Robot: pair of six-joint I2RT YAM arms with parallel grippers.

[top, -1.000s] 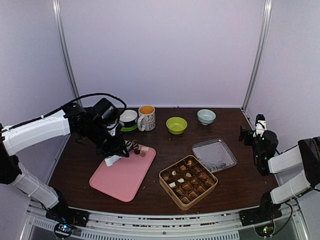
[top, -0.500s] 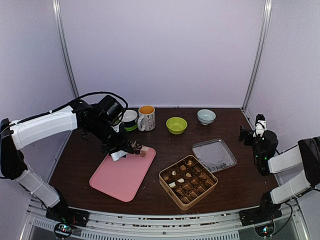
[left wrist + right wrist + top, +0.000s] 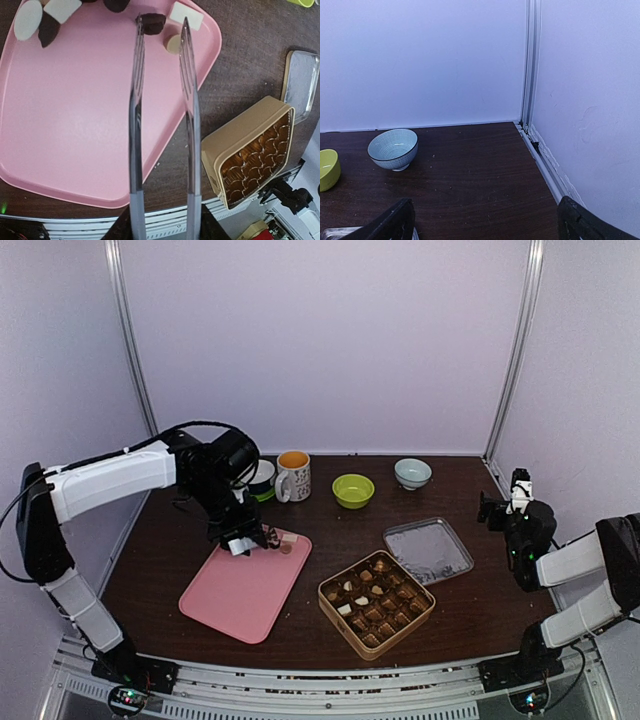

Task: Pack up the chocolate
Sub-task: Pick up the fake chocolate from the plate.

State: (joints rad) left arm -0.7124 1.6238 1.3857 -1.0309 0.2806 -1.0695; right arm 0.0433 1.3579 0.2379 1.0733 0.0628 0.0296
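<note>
Several chocolate pieces lie at the far end of the pink tray [image 3: 75, 115]: a white oval [image 3: 27, 19], a dark piece [image 3: 48, 29], a cream square [image 3: 186, 15] and a tan round one [image 3: 173, 43]. My left gripper [image 3: 235, 532] [image 3: 165, 231] is partly open, holding the metal tongs [image 3: 136, 125]. The tong tips straddle a dark chocolate [image 3: 152, 23]; the left tip touches it and the right tip stands just off it. The gold tin [image 3: 376, 604] holds several chocolates in its compartments. My right gripper [image 3: 485, 225] [image 3: 507, 508] is open at the table's right edge, holding nothing.
The tin's silver lid [image 3: 428, 549] lies right of the tray. Along the back stand a mug [image 3: 293, 475], a dark cup [image 3: 258, 478], a green bowl [image 3: 353, 490] and a blue-white bowl [image 3: 393, 148]. The right wall rail [image 3: 542, 160] runs close to my right gripper.
My left arm has moved only a little, keeping the tong tips at the chocolates at the back end of the tray. The right arm has not moved.
</note>
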